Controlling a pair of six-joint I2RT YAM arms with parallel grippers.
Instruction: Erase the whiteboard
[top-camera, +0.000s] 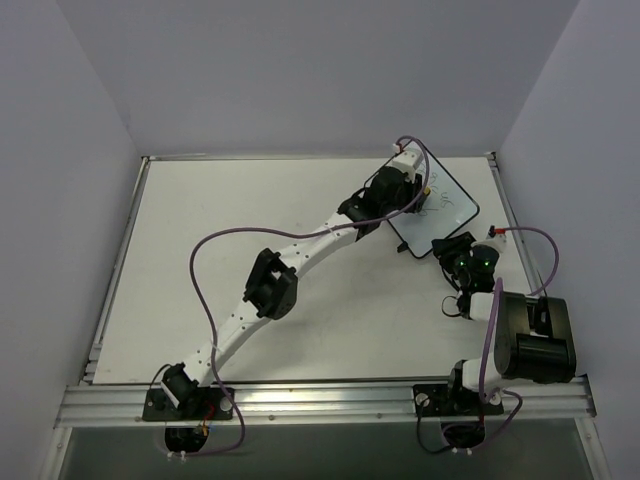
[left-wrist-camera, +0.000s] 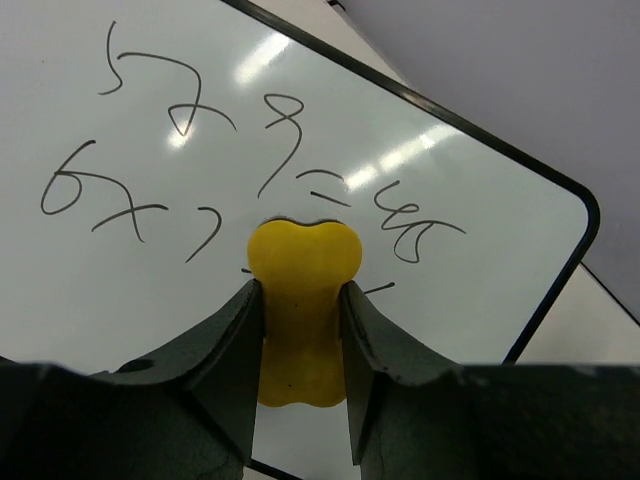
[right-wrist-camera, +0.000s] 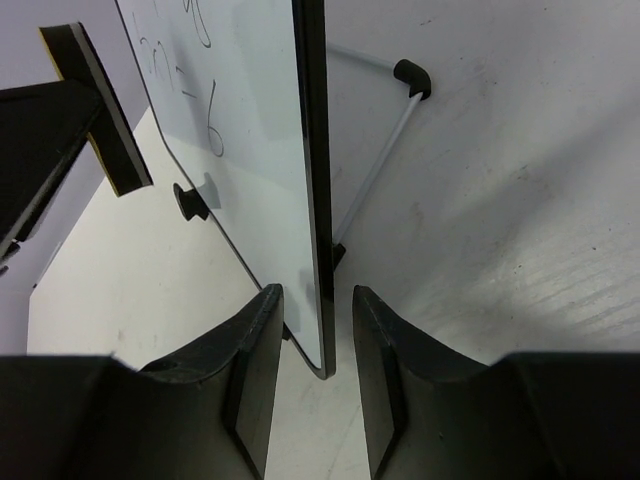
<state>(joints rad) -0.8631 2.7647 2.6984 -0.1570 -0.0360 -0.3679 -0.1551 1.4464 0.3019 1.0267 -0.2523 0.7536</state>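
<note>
Your whiteboard (top-camera: 445, 205) is standing at the far right of the table (top-camera: 250, 200), turned at a slant to the table's edges and propped up on a thin wire stand (right-wrist-camera: 385, 160) behind it. Your left arm is stretching diagonally across the table to it. Your left pincer (left-wrist-camera: 300, 300) is clamping tight on a yellow eraser (left-wrist-camera: 303, 255), one finger on each of its long sides, with the rounded far end poking out past the fingertips. That end is sitting against the white face of the whiteboard (left-wrist-camera: 480, 230), right in the middle of the dark handwritten scribbles (loops, strokes and what is looking like an equals sign), which are running above it and on both sides of it. Your right pincer (right-wrist-camera: 317, 292) is sitting at the near corner of the whiteboard (right-wrist-camera: 250, 120) with a finger on either side of the thin black frame, so the edge is running straight up between them. The jaws are standing only a little apart. Whether they are actually pinching the frame or just straddling it, you cannot tell from the wrist view. From above, this right pincer (top-camera: 450, 248) is showing just beside the board's near corner, while the left pincer (top-camera: 415, 185) is hanging over its upper part.
</note>
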